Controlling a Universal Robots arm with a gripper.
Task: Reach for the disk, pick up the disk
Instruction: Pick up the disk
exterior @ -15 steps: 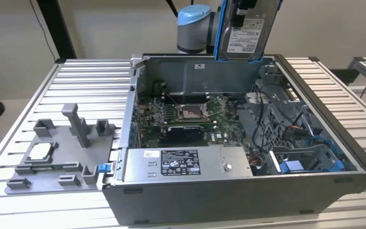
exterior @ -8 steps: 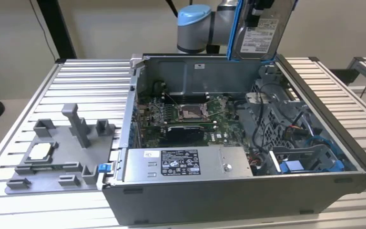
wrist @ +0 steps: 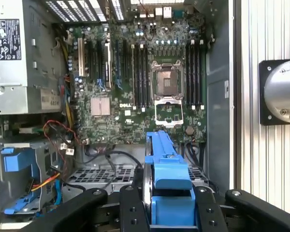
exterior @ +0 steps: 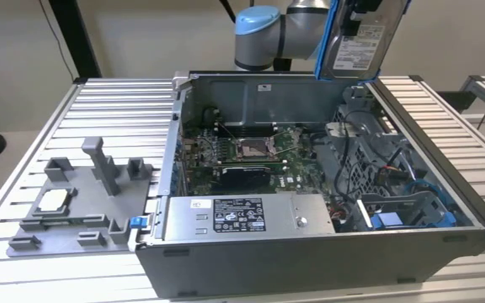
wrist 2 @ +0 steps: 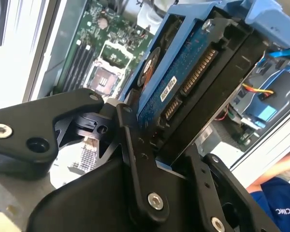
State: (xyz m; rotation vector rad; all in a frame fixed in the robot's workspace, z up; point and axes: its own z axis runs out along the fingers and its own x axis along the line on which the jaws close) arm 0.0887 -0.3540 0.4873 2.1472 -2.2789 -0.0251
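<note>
above open case, disk clamped in gripper, top cropped.

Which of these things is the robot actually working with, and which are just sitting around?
In the job:
disk, lifted above the case
gripper, clamped on the disk

Just lying about:
open computer case
motherboard
grey power supply box
grey fixture on the table

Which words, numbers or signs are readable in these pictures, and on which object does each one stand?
Little reads reliably.
White label on the blue-framed silver-grey disk, held in the gripper: too small.
Black-and-white sticker on the long grey box: too small.
Printing on the green motherboard: DELL.
</note>
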